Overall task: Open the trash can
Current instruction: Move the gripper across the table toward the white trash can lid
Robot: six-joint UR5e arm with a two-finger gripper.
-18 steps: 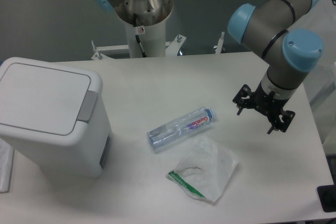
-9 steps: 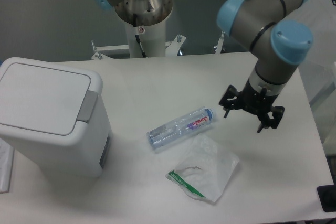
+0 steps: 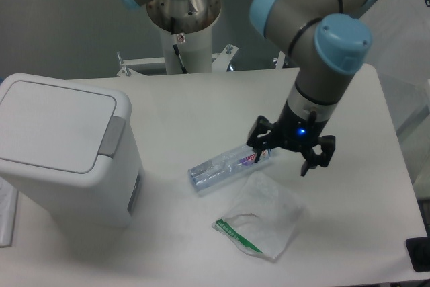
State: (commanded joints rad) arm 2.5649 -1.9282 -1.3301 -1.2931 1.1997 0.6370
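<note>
Our pincer (image 3: 281,155) hangs over the middle of the table (image 3: 201,105) with its fingers spread apart and nothing between them, directly above the cap end of the water bottle (image 3: 228,165) that lies on its side there. Just in front of the bottle sits a crumpled clear plastic bag (image 3: 262,216) with a green strip.

What we are after is the trash can (image 3: 64,146) — the big white bin at the left edge of the table, well apart from us, its flat lid down and the grey push-tab (image 3: 112,135) showing at the rim that faces us.

To do this step well, we judge that we should carry on leftward at a height that clears the bottle and bag, then come down squarely over the grey tab rather than the lid panel. Pressing straight down with one fingertip, or with the fingers brought together, looks safer than a glancing push, since the bin seems light and could slide or tip toward the table edge. We would then lift clear so the lid has room to swing.

Compared with a second ago, we have swept from near the right side of the table leftward and a little higher — the arm has rotated with it — while bin, bottle and bag have not shifted.
</note>
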